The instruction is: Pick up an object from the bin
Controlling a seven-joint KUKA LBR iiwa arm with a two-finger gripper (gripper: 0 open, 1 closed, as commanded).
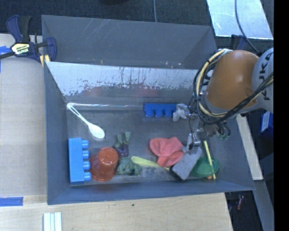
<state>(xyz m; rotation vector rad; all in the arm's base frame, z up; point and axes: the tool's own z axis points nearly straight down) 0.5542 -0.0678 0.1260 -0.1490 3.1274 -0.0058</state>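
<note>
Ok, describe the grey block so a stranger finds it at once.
Go to the lower right corner of the bin, where the claw hangs. Just below it lies the grey block, between a pink lump and a green round thing. It alone there is dull grey and square-edged.

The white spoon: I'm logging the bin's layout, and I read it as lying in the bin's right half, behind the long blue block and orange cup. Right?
No. The camera view shows the white spoon in the left half of the bin, not the right; it does lie behind the long blue block and orange cup.
</note>
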